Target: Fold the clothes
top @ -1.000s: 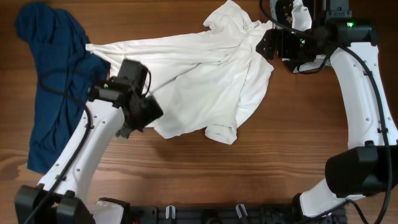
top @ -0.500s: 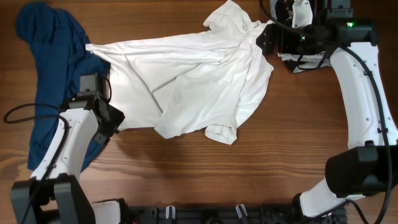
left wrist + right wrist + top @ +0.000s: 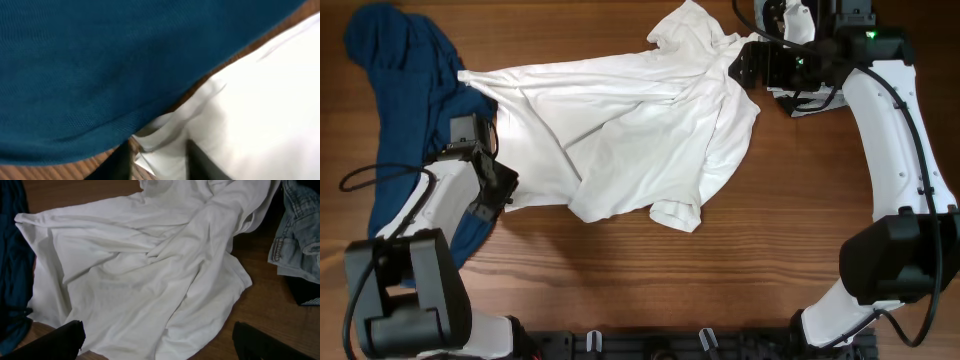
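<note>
A white T-shirt [image 3: 620, 130] lies crumpled and spread across the middle of the table. A dark blue garment [image 3: 405, 110] lies bunched along the left side, touching the shirt's hem. My left gripper [image 3: 498, 192] is low at the shirt's lower-left corner, beside the blue cloth. In the left wrist view its gripper [image 3: 159, 162] has the white hem [image 3: 165, 135] between partly closed fingers, with a strip of wood showing beside the left finger [image 3: 120, 162]. My right gripper [image 3: 748, 68] hovers wide open over the shirt's upper right, its gripper [image 3: 160, 345] holding nothing above the white T-shirt [image 3: 140, 265].
A pale denim piece [image 3: 297, 225] lies at the far right, next to the shirt's shoulder. The blue garment [image 3: 100, 65] fills most of the left wrist view. Bare wooden tabletop [image 3: 740, 270] runs along the front and right.
The left arm swung left, from the shirt's lower middle to its lower-left corner by the blue garment, and its jaws narrowed around the hem. The right arm barely moved.
</note>
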`<state>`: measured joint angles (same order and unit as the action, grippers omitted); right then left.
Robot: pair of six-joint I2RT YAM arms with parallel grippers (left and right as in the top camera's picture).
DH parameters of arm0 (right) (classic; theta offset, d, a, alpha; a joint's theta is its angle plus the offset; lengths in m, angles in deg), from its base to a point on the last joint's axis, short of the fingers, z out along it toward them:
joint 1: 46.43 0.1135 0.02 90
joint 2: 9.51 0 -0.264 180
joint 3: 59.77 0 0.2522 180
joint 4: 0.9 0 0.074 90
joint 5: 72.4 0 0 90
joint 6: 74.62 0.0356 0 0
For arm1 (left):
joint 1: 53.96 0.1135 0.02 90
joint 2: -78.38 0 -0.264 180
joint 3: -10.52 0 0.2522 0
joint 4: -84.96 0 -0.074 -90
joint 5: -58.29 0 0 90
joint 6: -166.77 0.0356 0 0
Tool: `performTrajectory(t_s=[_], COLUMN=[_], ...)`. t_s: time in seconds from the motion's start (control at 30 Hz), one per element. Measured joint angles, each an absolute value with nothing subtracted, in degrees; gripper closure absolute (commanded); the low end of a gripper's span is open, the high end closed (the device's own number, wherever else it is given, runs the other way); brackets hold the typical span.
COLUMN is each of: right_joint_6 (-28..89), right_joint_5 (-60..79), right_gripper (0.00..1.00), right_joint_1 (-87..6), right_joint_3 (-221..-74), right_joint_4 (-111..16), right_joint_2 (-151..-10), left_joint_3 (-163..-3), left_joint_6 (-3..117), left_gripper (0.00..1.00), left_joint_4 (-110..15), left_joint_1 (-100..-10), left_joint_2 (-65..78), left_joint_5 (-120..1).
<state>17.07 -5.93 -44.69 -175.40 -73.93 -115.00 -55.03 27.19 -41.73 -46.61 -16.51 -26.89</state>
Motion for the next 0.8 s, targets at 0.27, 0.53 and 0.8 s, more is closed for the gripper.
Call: performTrajectory(t_s=[0.27, 0.53, 0.8], right_joint_6=[17.1, 17.0, 16.6], right_joint_5=[-5.9, -5.9, -5.9], right_gripper=[0.0, 0.0, 0.0], right_joint_1=[-44.7, -44.7, -44.7], right_joint_3=[-175.4, -175.3, -175.3], right_joint_4=[-74.1, -77.1, -78.1], right_joint_2=[-115.1, -115.1, -115.1], left_joint_3=[-60.5, -88.2, -90.1], left_joint_6=[30.5, 37.2, 39.6], left_gripper=[0.96, 0.96, 0.96], left_joint_4=[-30.8, -7.3, -13.2], left_joint_1=[-46.6, -46.6, -51.0], left_joint_2=[-17.6, -16.3, -18.5], left_joint_5=[-27.2, -27.3, -27.0])
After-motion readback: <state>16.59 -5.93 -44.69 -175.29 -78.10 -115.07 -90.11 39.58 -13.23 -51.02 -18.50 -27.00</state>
